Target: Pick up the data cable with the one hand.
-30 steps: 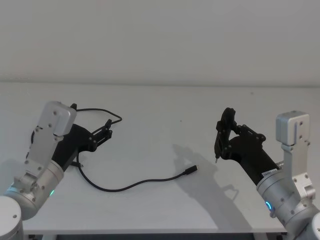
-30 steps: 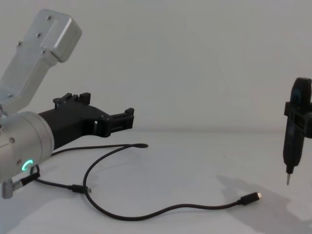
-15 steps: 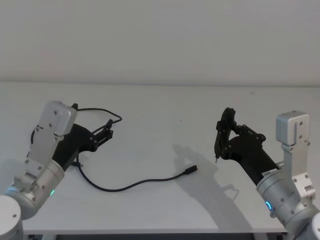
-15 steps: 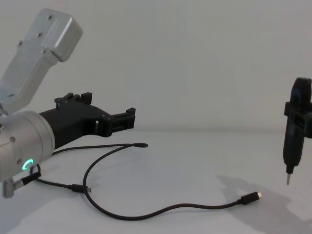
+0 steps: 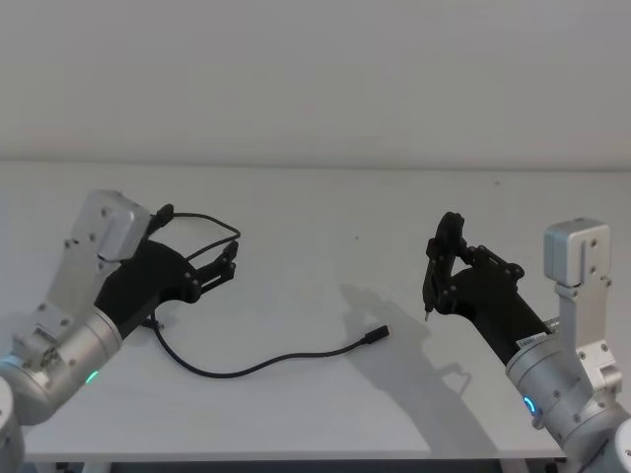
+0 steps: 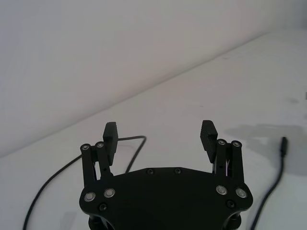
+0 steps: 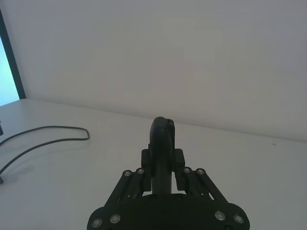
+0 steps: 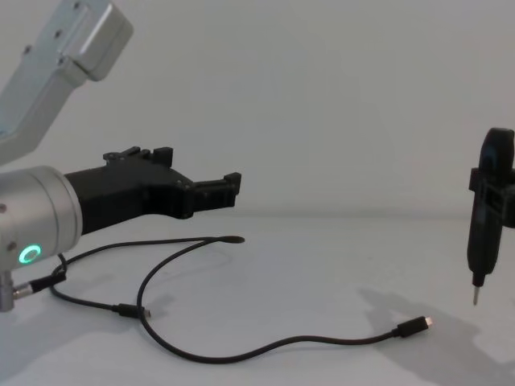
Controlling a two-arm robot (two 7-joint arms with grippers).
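The data cable (image 5: pixel 266 365) lies slack on the white table, looping from the far left around to a small plug (image 5: pixel 377 336) near the middle. The chest view shows its long curve (image 8: pixel 265 350) and metal-tipped plug (image 8: pixel 414 325). My left gripper (image 5: pixel 231 262), black and angular on a silver wrist with a green ring, hovers open above the loop's left part, touching nothing. In the left wrist view its fingers (image 6: pixel 159 134) stand wide apart, with cable (image 6: pixel 134 153) on the table beyond. My right gripper (image 5: pixel 439 261) hangs still at the right, shut on a slim black pin-tipped tool (image 8: pixel 479 241).
A short wire stub with a silver plug (image 8: pixel 32 285) hangs under my left wrist. The table (image 5: pixel 325 207) is bare white, with its front edge close to me and a plain wall behind. In the right wrist view the cable loop (image 7: pixel 57 128) lies far off.
My left gripper has swung forward and toward the table's middle, rising slightly over the cable loop, still open. The cable and the right arm have not moved.
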